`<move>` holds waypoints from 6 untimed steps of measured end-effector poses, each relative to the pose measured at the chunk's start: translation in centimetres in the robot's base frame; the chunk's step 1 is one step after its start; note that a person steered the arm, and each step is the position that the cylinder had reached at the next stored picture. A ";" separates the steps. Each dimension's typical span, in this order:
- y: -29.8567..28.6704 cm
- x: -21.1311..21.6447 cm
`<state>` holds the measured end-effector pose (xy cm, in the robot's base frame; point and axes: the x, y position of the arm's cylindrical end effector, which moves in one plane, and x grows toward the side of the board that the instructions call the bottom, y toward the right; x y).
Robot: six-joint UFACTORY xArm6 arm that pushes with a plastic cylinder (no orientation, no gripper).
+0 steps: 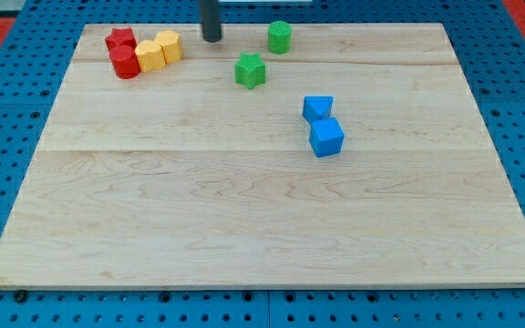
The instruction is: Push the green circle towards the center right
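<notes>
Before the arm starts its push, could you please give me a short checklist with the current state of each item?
1. Green circle in view, near the view's top: ok.
2. My tip touching the green circle: not ok; it sits apart, on the view's left.
3. Green star clear of the tip-to-circle line: ok, it lies lower.
4. Blue blocks clear of the centre-right route: cannot tell.
5. Board right edge visible: ok.

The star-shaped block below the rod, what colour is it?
Green. The star block shows plainly in the camera view, below and right of my tip.
</notes>
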<state>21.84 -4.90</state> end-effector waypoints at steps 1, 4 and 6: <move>5.6 -0.3; 16.3 1.2; 13.5 2.6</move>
